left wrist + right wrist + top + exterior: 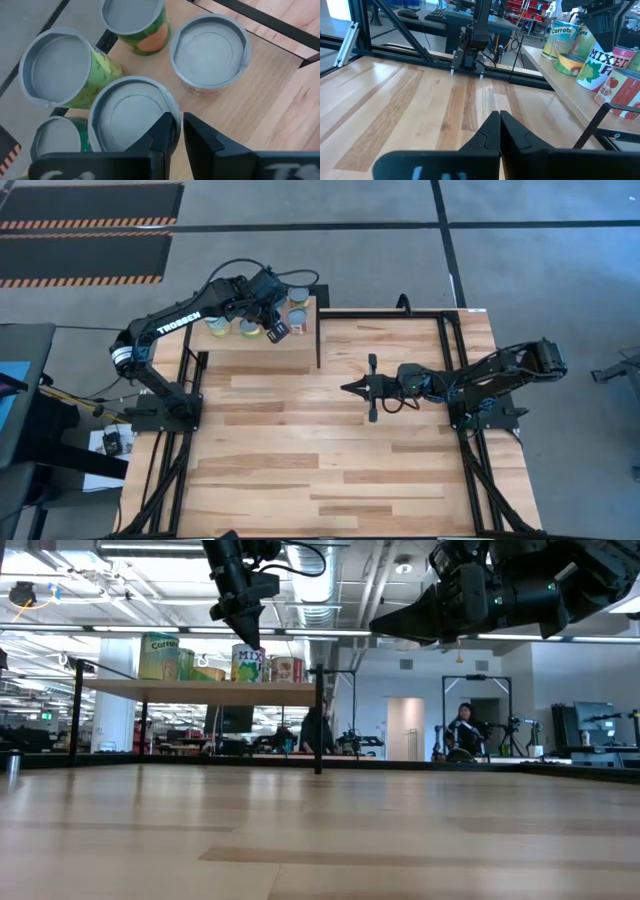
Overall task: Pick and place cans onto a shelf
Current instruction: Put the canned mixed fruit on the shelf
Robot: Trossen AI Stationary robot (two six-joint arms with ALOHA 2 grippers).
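Several cans stand upright on their bases on the pale plywood shelf point(262, 343) at the table's far left. In the left wrist view they show from above: a green-yellow one point(62, 70), a green-orange one point(132, 15), a red-white one point(210, 52), a dark green one point(57, 140) and a nearer one point(132, 117). My left gripper point(179, 132) is shut and points down over the right rim of that nearer can, the "MIX" can point(245, 662). My right gripper point(350, 388) is shut and empty, level above the table's middle, pointing toward the table's left edge. My left gripper has its shut fingertips point(165, 131) right at the top rim point(172, 111) of the "MIX" can, coming from above and pointing down. I cannot tell whether they touch the rim or stand just above it. The can stands upright on the shelf.
A black frame post point(319, 330) stands at the shelf's right end, and black rails run along the table's edges. Bare plank tabletop point(300, 460) lies in front of the shelf. A person point(465, 730) is in the room far behind the table.
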